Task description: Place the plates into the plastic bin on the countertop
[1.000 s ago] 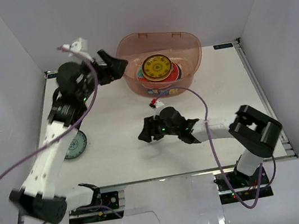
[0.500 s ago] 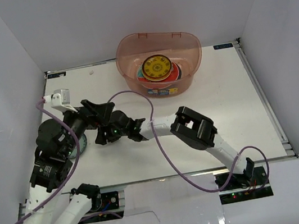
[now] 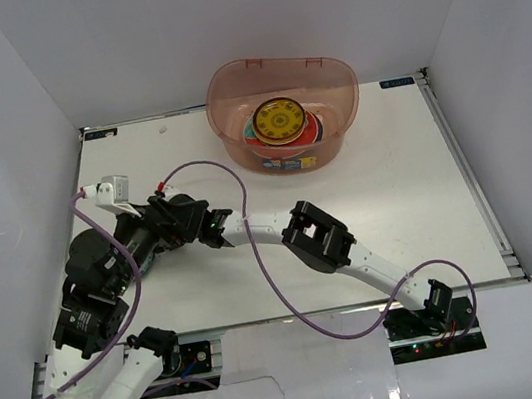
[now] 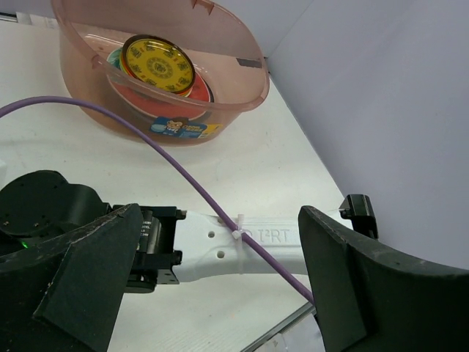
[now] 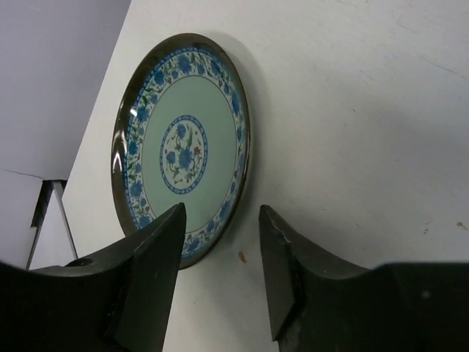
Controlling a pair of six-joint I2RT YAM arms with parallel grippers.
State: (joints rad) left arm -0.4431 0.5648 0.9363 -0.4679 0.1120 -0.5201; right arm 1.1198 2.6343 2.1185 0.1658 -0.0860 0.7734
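— Right gripper (image 3: 164, 224), top view: stretched far across the counter (image 3: 393, 169) to its left side, overlapping in the frame with the folded left arm (image 3: 92, 283). Where is the dish?

— The plate (image 5: 183, 147) is hidden there under the two dark heads. The bin (image 3: 341, 96) stands at the far edge, well apart, holding a stack of plates (image 3: 279, 121) with a gold one on top.

— Left wrist view?

— Left gripper (image 4: 220, 235) jaws as wide as they go and empty, hanging over the right arm's white forearm (image 4: 264, 242) and a purple cable (image 4: 168, 165). Bin and stack lie beyond.

— Right wrist view?

— Fingers (image 5: 157, 271) stand part-way apart, clamped on nothing, with the plate's near rim showing in the gap between them. The plate lies flat on the counter near its left edge: blue flowers on pale green, dark glossy rim. Whether a fingertip touches it cannot be told.

— How will it handle?

— Likely glazed ceramic: stiff, slick and liable to chip. Lying flat, it offers only the raised rim. The best hold is that near edge, one finger under the lip and one on top. Pushed rather than pinched, it may skate on the smooth counter. It should be set, not dropped, onto the stack.
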